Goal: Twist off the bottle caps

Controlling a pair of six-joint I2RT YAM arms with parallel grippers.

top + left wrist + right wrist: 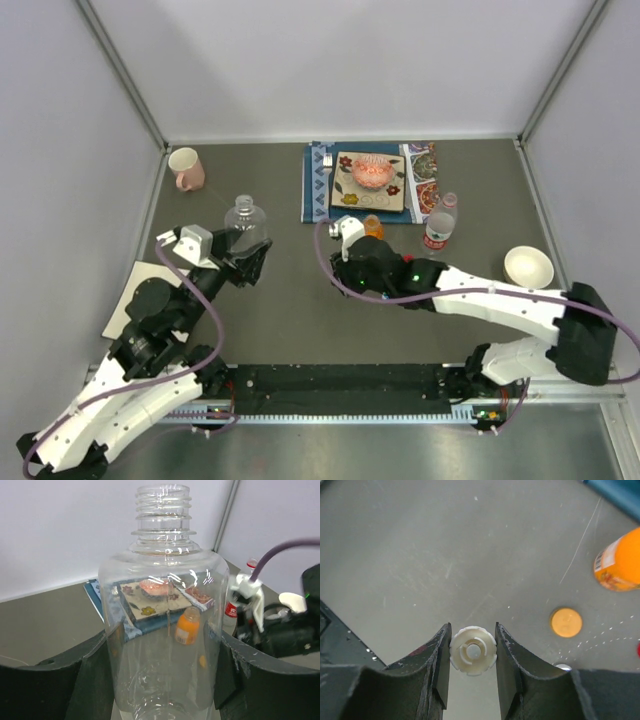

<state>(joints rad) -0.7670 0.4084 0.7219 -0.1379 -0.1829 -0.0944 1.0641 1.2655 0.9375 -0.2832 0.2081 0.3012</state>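
My left gripper (250, 255) is shut on the plain clear bottle (243, 224) and holds it upright. In the left wrist view the bottle (164, 605) fills the space between my fingers, and its threaded neck (163, 505) is bare. My right gripper (345, 268) is shut on the white cap (473, 650), held underside up well above the table. The orange cap (566, 622) lies loose on the table beside the short orange bottle (619, 562), which also shows in the top view (373, 227). The red-label bottle (440, 222) stands upright to its right. The blue-label bottle and blue cap are out of view.
A pink mug (186, 168) stands at the back left. A patterned placemat (318, 185) with a plate (370, 180) lies at the back centre. A white bowl (528, 266) sits at the right. A white card (140, 290) lies by the left arm.
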